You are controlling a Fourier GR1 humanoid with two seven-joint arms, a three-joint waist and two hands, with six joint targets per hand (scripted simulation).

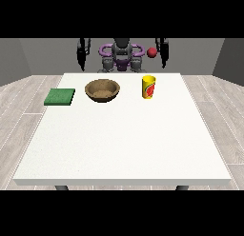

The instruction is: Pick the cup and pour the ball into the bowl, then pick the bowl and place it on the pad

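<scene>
White tabletop carries a brown bowl; left of the bowl lies a green pad, right of it stands a yellow cup. Above the cup, a red ball hangs in the air. Whether either robot hand is open cannot be told.

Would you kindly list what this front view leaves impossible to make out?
- Inside of the yellow cup with a red mark: hidden by its own wall.
- Both hands, the one at the view's left and the one at the view's right: too small to show how the fingers lie.
- Red ball: shows above the cup; its support cannot be told.
- Table legs: mostly hidden under the white table.
</scene>
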